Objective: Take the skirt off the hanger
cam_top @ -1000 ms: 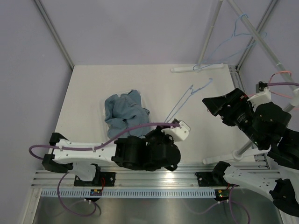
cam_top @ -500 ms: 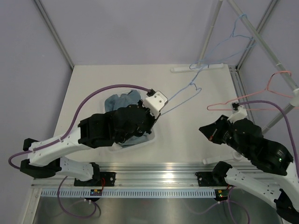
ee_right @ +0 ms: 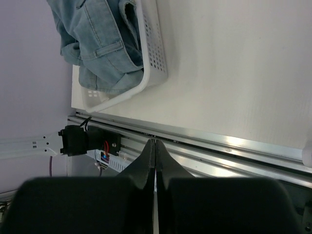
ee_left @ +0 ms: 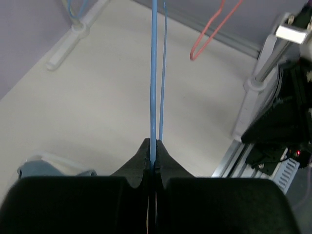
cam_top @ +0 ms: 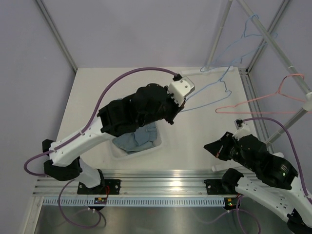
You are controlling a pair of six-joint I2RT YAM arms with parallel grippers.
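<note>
- Your left pincer (ee_left: 155,157) is clenched on the blue hanger (ee_left: 154,73). The two fingers meet around the wire with no gap showing, and the wire runs straight out ahead of them.
- Your right pincer (ee_right: 155,146) is pressed closed with nothing between its tips. It hangs near the front rail (ee_right: 234,146), touching nothing.
- The skirt (ee_right: 97,44) is off the hanger and lies bunched in the white basket (ee_right: 155,63) near the front of the table (cam_top: 97,97).
- From above, you see the left arm reaching out over the basket, with the hanger lifted clear of the table.
- Only the left wrist view shows you the actual grip on the wire. It also shows a pink hanger (ee_left: 193,54) further off.
- Only the right wrist view shows you the folds of denim and the basket's perforated wall up close.
</note>
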